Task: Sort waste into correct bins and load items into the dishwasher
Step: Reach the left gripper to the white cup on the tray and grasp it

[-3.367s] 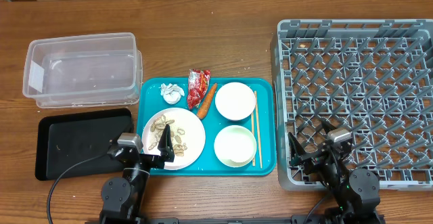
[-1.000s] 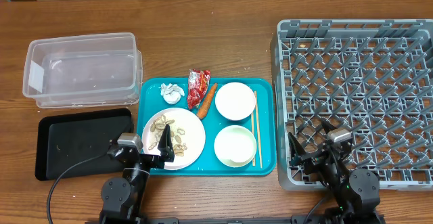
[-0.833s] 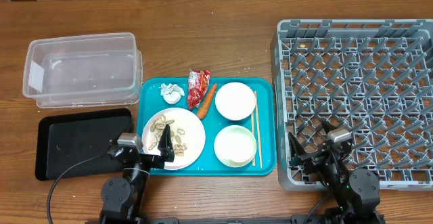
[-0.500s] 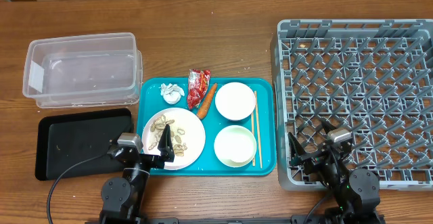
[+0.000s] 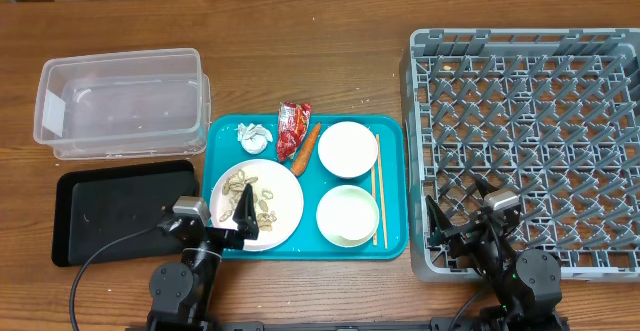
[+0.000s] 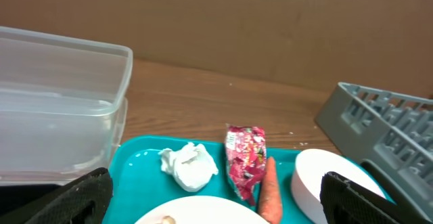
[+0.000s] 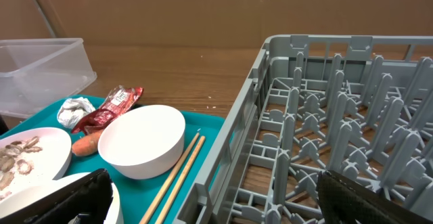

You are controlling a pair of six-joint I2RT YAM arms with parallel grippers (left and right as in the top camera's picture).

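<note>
Left gripper (image 6: 216,178) and right gripper (image 7: 213,178) both gape wide, holding nothing. Nothing is sorted yet. Just ahead of the left fingers, the tissue (image 6: 189,170), snack wrapper (image 6: 245,160), carrot piece (image 6: 270,193), plate (image 5: 287,207) of food scraps (image 5: 245,196), bowls (image 7: 142,139) and chopsticks (image 7: 179,176) lie on the teal tray (image 5: 392,247). The clear tub (image 5: 48,101), black tray (image 5: 110,211) and dish rack (image 7: 325,116) hold nothing.

Wooden table (image 5: 300,51), clear tub (image 5: 120,59), black tray (image 5: 110,211), teal tray (image 5: 225,136), grey dish rack (image 5: 530,121)

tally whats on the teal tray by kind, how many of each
bowls: 2
plate: 1
chopsticks: 2
tissue: 1
snack wrapper: 1
carrot piece: 1
food scraps: 1 pile
total: 9
</note>
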